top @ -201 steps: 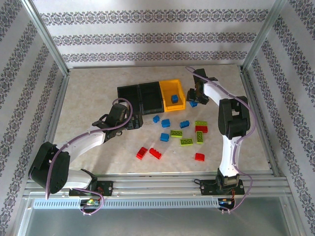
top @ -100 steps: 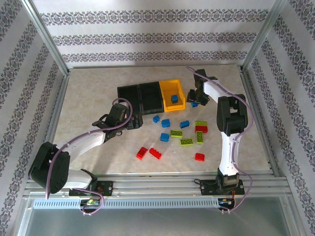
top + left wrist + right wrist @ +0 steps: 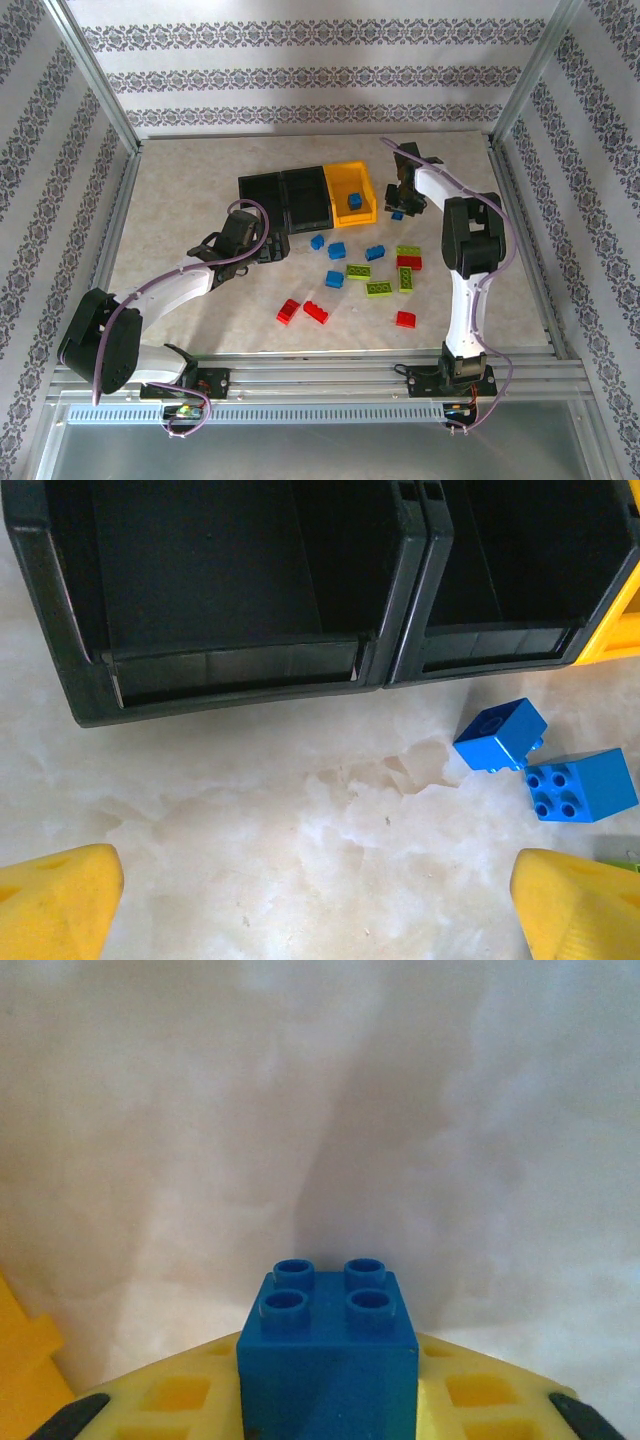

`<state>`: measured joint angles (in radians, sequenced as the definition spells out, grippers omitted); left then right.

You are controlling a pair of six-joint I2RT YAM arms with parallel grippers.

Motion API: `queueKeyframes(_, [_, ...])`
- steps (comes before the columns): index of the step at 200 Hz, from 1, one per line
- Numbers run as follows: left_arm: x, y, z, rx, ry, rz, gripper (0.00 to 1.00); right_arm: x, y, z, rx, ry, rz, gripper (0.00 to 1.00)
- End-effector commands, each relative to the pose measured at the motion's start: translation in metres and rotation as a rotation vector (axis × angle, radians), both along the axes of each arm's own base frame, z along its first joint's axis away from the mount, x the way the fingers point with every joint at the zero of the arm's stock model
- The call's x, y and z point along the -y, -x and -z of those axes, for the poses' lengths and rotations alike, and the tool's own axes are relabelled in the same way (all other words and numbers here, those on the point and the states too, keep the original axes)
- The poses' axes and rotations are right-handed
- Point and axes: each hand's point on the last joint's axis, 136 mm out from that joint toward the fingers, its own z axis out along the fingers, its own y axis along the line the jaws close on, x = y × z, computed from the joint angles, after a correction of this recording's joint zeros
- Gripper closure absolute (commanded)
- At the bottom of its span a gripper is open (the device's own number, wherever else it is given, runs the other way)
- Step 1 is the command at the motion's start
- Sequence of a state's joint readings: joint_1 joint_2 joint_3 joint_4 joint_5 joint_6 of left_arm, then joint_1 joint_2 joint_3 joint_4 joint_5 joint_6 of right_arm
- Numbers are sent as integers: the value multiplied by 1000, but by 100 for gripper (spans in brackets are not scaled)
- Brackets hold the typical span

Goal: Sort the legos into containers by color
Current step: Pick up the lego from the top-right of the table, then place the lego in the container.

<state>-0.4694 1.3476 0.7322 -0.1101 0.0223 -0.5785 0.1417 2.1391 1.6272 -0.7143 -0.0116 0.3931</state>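
The right claw [image 3: 327, 1412] is grasping a blue brick [image 3: 327, 1355]; lifting straight before swinging over the yellow bin [image 3: 343, 170] is looking wise; the left claw [image 3: 318, 905] is gaping, released.

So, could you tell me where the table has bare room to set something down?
Bare: the table left of the black bins, and the strip behind them. Crowded: before the yellow bin, among loose bricks, and right of it, where the right hand grips a blue brick.
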Motion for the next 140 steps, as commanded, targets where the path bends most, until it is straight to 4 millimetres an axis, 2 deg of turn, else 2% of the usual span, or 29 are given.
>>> queueKeyframes(1, [-7,3,3,-18,-20,-26,0,-1,5,-45,90,55,0,71])
queueKeyframes(20, [-7,3,4,-20,-21,-28,1,-10,8,-73,161,73,-10,71])
queueKeyframes(42, [-7,4,5,-22,-18,-28,0,-32,11,-97,235,63,-47,71])
queueKeyframes(73, [-6,4,5,-21,-16,-23,0,-74,8,-115,292,39,-126,71])
queueKeyframes(103, [-5,5,5,-24,-12,-20,0,-111,-2,-112,300,16,-198,71])
queueKeyframes(140, [-7,8,3,-21,-10,-22,0,-132,-15,-87,251,-2,-225,70])
